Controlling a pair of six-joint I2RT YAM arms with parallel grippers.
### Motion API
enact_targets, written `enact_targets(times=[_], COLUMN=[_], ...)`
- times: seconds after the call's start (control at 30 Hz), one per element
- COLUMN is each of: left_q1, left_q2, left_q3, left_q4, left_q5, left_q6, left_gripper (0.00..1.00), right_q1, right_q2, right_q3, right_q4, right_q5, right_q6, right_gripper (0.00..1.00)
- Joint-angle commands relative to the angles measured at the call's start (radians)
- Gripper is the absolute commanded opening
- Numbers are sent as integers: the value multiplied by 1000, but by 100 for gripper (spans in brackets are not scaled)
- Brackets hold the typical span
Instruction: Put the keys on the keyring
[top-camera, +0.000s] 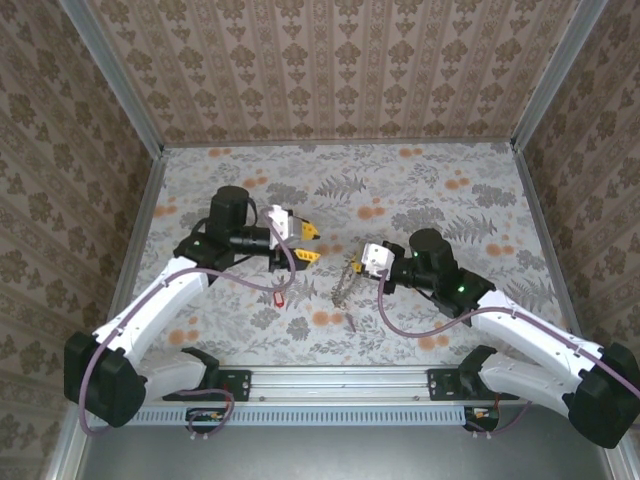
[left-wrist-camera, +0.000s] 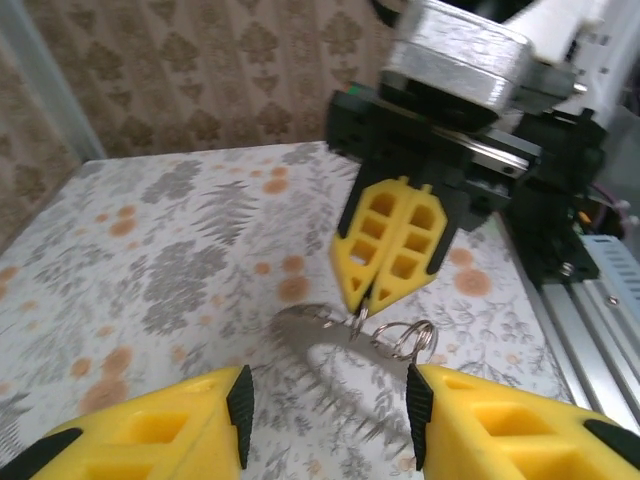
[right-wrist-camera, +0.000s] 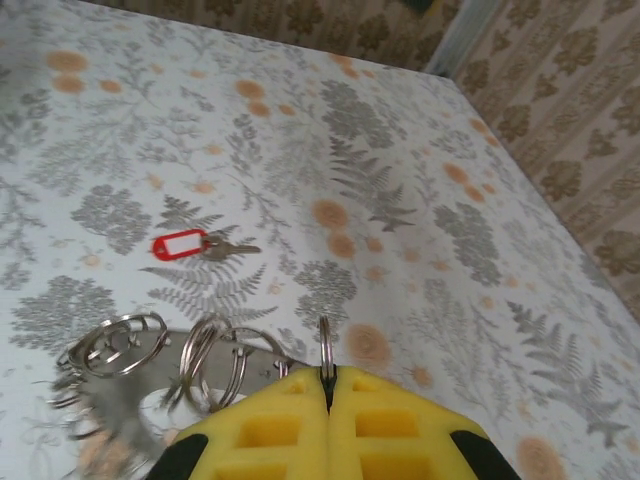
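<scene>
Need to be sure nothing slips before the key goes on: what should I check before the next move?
1. Grip: right end effector shut on one split ring of the keyring: ok.
2. Free hand: left end effector open, nothing between its fingers: ok.
3. Key in hand: not ok; the red-tagged key lies flat on the table, apart from both end effectors.
4. Opening of the gripped split ring turned toward the left arm: cannot tell.
5. Loose rings hanging clear of the table: cannot tell.
</scene>
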Motion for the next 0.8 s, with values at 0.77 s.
enact_targets(times=[0.77], left_q1=[-180], left_q2=[5], left_q3=[-57], left_q4=[30], left_q5=[-204], left_q6=[150], left_gripper=[22], right_q1=[10], right_q2=[44], right_q3=[101], right_q4=[63], right_q5=[-204], right_q6=[141], right_gripper=[0])
